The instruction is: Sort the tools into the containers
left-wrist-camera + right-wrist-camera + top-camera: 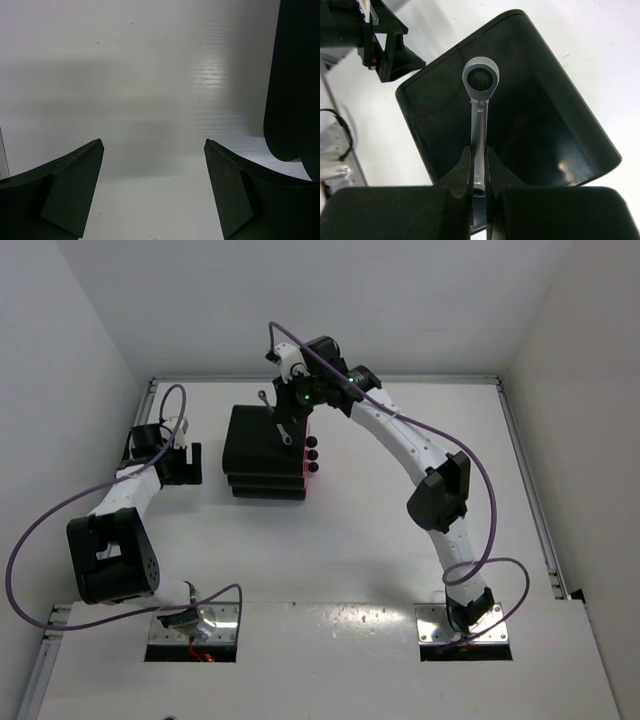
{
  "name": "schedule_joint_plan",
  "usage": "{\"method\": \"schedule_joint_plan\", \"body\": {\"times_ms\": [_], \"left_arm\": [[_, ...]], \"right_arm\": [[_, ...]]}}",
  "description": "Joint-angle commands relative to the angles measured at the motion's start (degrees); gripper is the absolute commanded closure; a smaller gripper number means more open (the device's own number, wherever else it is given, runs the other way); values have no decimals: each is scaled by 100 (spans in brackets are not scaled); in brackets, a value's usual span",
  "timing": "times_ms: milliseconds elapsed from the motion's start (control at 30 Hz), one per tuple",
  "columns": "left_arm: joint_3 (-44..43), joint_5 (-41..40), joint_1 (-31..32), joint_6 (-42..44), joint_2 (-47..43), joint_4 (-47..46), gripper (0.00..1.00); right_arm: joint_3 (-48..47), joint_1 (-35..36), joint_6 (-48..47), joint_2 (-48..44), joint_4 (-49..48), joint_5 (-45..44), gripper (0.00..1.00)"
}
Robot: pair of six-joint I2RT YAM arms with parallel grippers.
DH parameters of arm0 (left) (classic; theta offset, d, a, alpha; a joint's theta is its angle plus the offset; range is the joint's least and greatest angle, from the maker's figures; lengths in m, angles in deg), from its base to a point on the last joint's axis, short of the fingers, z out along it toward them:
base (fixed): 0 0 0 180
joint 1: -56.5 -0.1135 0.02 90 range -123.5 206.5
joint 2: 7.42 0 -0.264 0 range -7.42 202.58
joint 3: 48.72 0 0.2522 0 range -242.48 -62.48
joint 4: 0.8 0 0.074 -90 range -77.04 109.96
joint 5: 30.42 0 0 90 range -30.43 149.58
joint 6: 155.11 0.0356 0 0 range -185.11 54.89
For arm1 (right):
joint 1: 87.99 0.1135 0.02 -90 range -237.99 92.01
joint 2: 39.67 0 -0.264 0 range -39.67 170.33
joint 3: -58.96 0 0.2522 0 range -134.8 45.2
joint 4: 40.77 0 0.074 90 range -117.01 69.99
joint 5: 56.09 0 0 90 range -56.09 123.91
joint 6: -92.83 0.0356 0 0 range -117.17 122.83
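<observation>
Right wrist: right gripper (479, 167) pinches the wrench (480, 107) above the drawer unit (545, 110). We see left gripper (154, 145) jaws spread.

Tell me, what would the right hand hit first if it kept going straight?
Probably the drawer box top. The right hand points at it, and the wrench it holds sticks out ahead, so its ring would likely touch first.

Left arm (125, 490) folded, frame left; left fingers (75, 170) spread. Right arm (400, 435) arched to upper centre; right fingers (461, 172) clamp wrench (479, 107).
</observation>
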Motion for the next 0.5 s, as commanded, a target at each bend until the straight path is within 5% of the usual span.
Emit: {"method": "schedule_joint_plan", "body": {"times_ms": [0, 467], "left_arm": [[-77, 23, 75, 22, 88, -231, 12], [-129, 23, 250, -136, 142, -231, 13]], "right_arm": [[-283, 158, -517, 5, -72, -630, 100], [-283, 422, -826, 568, 34, -1194, 100]]}}
